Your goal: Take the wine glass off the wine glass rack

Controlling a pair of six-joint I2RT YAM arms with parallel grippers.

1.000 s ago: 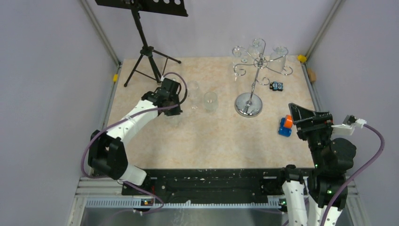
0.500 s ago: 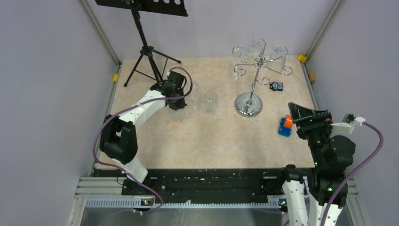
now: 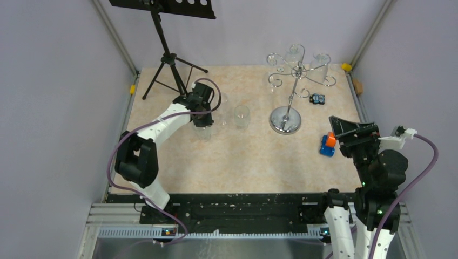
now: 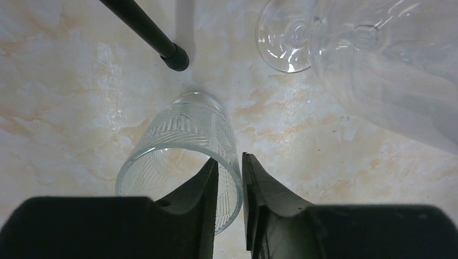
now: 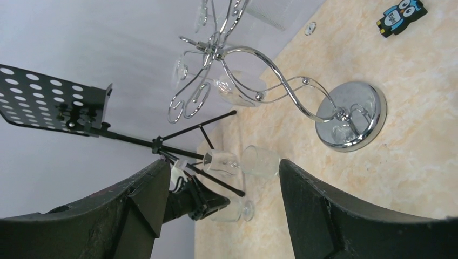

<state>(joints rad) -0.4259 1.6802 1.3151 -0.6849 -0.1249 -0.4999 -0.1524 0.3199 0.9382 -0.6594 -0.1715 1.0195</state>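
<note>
Wine glass [image 4: 286, 38] stands just beyond your left gripper [image 4: 229, 160], right of its jaws, which straddle a ribbed tumbler's rim, slightly open, arm stretched forward. Your right gripper [image 5: 221, 164] hovers raised, jaws spread; far ahead, the wine glass rack [image 5: 351, 116] carries hanging glasses [image 3: 321, 63].

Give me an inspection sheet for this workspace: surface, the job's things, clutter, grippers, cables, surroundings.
Surface: beige marbled tabletop; no spills seen.
Job's things: chrome rack upright at back right; one hanging glass and a second hanging glass on its arms.
Clutter: music stand, ribbed tumbler, plain tumbler, standing wine glass, owl toy, orange-and-blue toy.
Grippers: left gripper slightly open astride the ribbed tumbler's wall, one finger inside; right gripper open, empty, right of the rack.
Cables: purple cable loops over the left wrist, another purple cable by the right arm; no snags seen.
Surroundings: plain walls, metal frame posts.
</note>
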